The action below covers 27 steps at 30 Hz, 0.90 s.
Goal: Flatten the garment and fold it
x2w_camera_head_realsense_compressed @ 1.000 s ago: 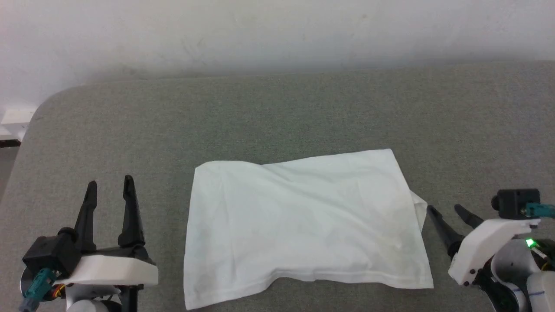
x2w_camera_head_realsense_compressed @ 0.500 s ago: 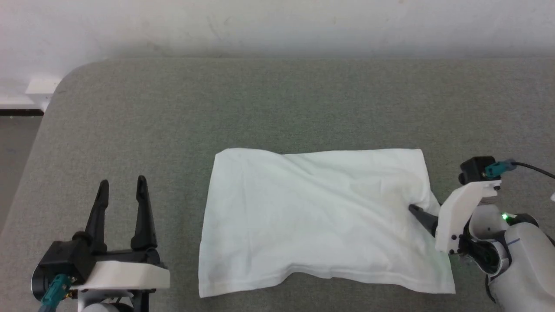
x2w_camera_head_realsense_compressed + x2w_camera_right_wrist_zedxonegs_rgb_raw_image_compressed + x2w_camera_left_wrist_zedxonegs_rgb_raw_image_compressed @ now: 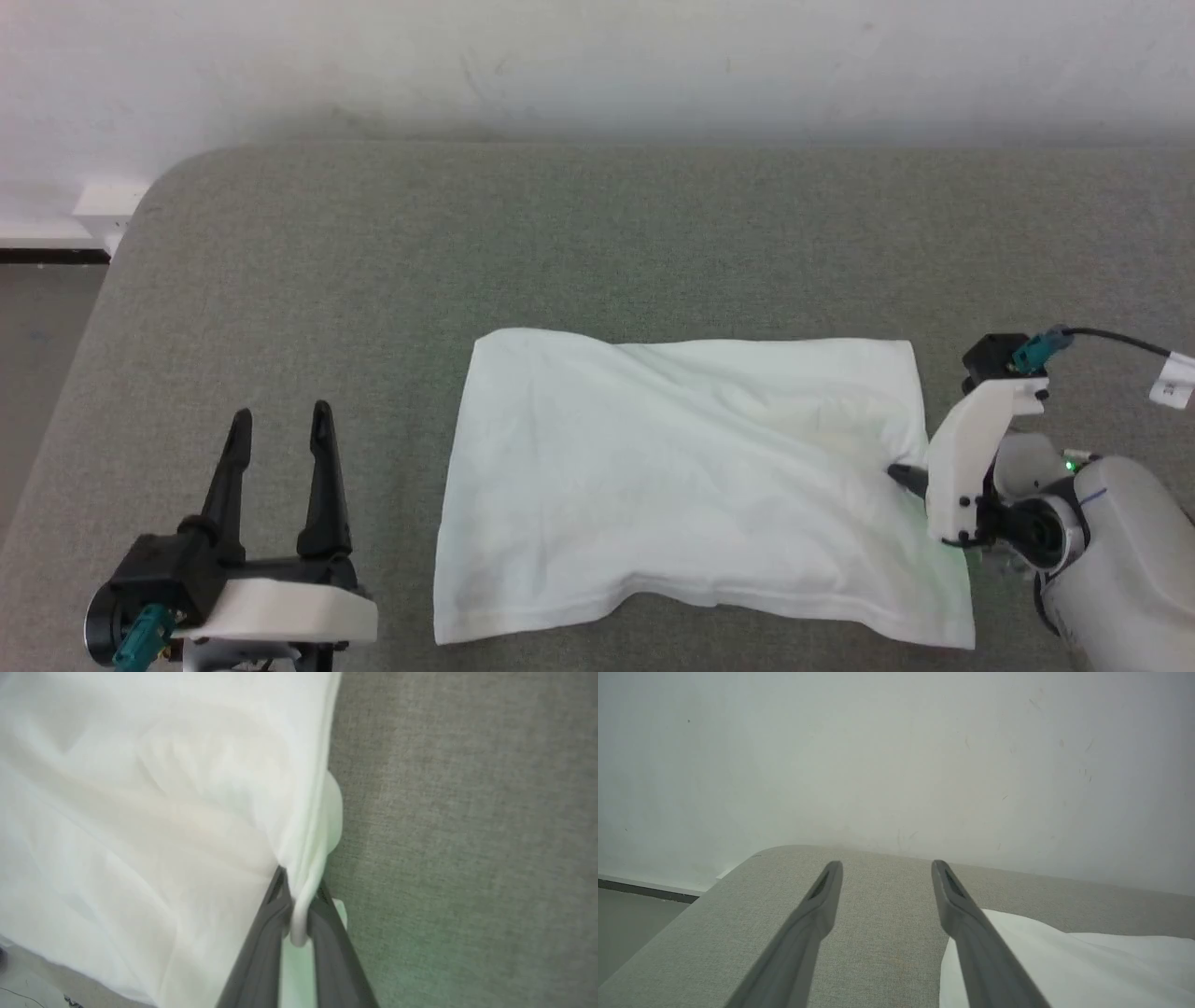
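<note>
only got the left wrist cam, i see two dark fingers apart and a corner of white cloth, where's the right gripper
Observer: The right gripper is at the right edge of the white thin-fabric garment, shut on it.
Operator: actually pinching cloth?
Observer: Yes; the right wrist view shows a fold squeezed between its two dark fingers.
Operator: how's the garment lying
Observer: As a wrinkled, rough rectangle, spread on the grey fabric surface.
</note>
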Motion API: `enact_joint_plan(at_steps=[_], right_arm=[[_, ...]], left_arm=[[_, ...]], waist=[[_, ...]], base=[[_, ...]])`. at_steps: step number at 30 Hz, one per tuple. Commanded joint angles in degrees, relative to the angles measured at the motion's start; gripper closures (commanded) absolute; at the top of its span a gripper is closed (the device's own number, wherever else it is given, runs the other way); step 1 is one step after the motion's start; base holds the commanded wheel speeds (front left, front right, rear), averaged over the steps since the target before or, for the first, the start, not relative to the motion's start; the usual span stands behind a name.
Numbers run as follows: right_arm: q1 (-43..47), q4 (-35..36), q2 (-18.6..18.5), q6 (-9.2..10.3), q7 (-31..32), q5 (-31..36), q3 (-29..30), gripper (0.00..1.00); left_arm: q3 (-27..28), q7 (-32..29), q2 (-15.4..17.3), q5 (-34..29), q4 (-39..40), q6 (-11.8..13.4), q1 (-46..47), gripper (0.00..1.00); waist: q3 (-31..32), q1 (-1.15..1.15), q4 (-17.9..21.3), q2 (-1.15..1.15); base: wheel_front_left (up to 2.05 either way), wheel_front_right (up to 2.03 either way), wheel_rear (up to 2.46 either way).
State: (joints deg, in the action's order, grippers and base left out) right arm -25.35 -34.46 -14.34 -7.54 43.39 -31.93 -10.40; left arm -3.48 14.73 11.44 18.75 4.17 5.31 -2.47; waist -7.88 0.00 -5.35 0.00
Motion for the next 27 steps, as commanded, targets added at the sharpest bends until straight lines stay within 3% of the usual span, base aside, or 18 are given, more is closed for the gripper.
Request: enact_joint_plan(at_steps=[1,10,18,22,27], right_arm=[[4.16,-1.29,0.64,0.05,-0.12,-0.42,-1.20,1.00],[7.42,7.92,-5.23,0.05,-3.89,0.06,1.44,1.00],[12.25,11.54,-9.32,0.05,-1.73,2.35,13.02,1.00],[13.23,14.18,-6.49,0.05,1.05,1.40,16.60,1.00],[13.80,20.08,1.81,0.05,9.26,-7.73,16.08,1.00]], left_arm=[[0.24,0.27,-0.22,-0.60,-0.25,-0.31,-0.79,0.00],[-0.20,0.20,0.26,-1.62,-0.33,0.14,-3.36,0.00],[-0.88,-0.11,0.54,-1.82,0.06,0.37,-4.22,0.00],[-1.43,-0.48,0.46,-1.69,-0.13,0.35,-4.69,0.00],[-2.17,-0.96,0.29,-1.45,-0.53,0.22,-4.56,0.00]], waist=[[1.49,0.00,0.54,0.00],[4.55,0.00,2.56,0.00],[5.52,0.00,2.73,0.00],[6.17,0.00,2.64,0.00],[6.68,0.00,2.34,0.00]], base=[[0.00,0.00,0.00],[0.00,0.00,0.00],[0.00,0.00,0.00],[0.00,0.00,0.00],[0.00,0.00,0.00]])
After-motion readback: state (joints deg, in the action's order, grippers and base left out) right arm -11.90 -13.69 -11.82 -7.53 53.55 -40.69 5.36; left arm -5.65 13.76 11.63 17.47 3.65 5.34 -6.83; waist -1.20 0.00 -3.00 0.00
